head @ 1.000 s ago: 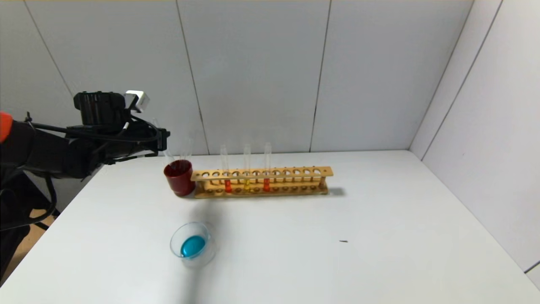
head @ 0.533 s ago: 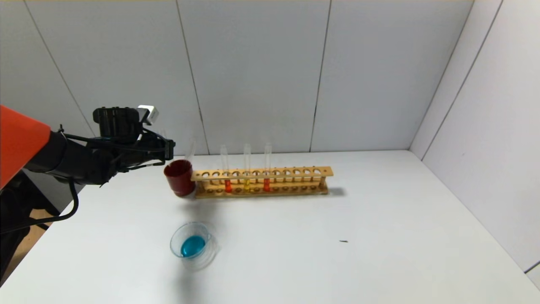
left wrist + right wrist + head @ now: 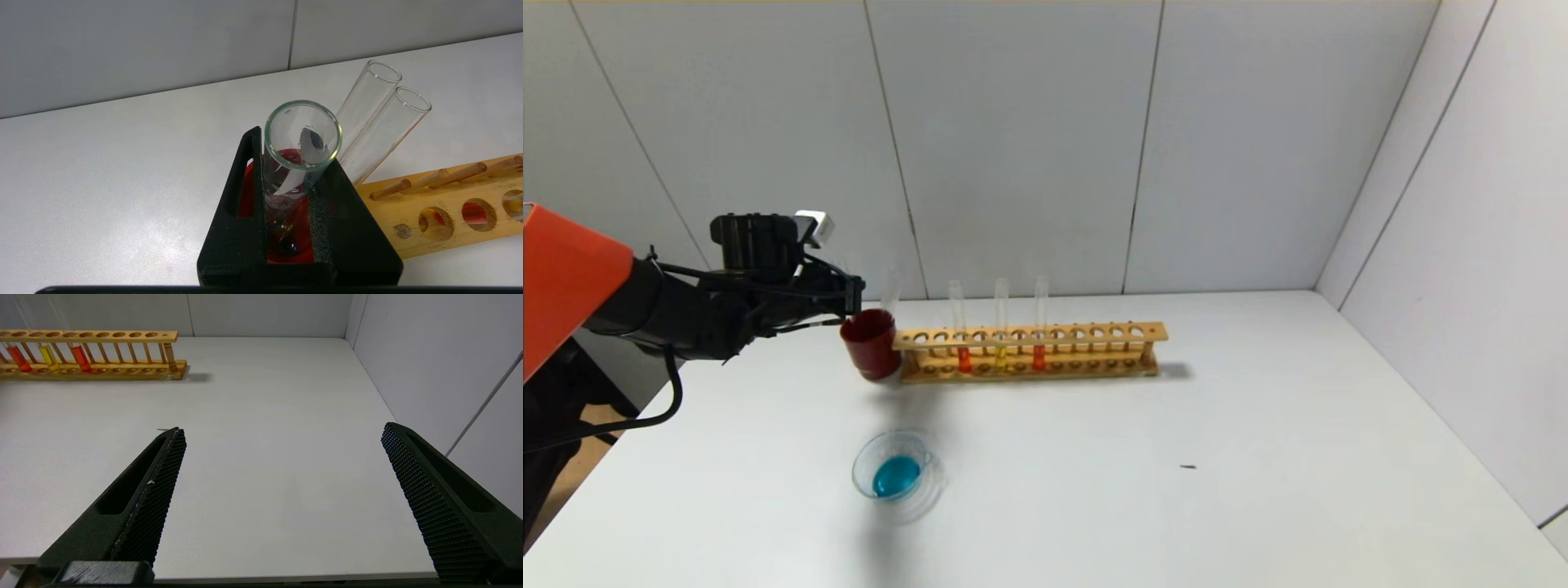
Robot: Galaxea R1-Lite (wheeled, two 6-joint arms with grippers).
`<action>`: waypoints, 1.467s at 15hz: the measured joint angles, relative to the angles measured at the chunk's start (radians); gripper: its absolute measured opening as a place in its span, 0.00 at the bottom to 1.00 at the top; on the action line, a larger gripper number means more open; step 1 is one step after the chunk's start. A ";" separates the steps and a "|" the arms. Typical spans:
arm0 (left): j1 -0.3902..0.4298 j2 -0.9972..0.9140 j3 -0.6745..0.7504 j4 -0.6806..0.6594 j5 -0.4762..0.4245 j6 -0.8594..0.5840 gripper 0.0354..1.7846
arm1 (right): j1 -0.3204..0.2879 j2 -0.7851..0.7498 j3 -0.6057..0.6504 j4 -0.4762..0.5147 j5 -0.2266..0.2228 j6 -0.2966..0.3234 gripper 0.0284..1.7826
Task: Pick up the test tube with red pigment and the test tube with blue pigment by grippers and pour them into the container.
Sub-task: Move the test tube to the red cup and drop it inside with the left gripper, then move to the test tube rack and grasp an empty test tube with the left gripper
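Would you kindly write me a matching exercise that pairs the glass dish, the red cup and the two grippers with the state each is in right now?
Things:
1. container
2. dark red cup
3. left gripper
4. right gripper

States:
A. jaws wide open above the table
B. holds blue liquid
C. shut on a clear tube
D. stands at the left end of the wooden rack, with two empty tubes leaning in it

Pairs: 1-B, 2-D, 3-C, 4-A
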 joint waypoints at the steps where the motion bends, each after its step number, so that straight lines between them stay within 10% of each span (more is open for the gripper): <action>1: 0.000 0.003 -0.002 0.001 0.000 0.000 0.19 | 0.000 0.000 0.000 0.000 0.000 0.000 0.98; 12: -0.001 -0.020 -0.013 0.004 0.002 0.005 0.94 | 0.000 0.000 0.000 0.000 0.000 0.000 0.98; 22: -0.105 -0.314 0.144 0.059 0.003 -0.001 0.98 | 0.000 0.000 0.000 0.000 0.000 0.000 0.98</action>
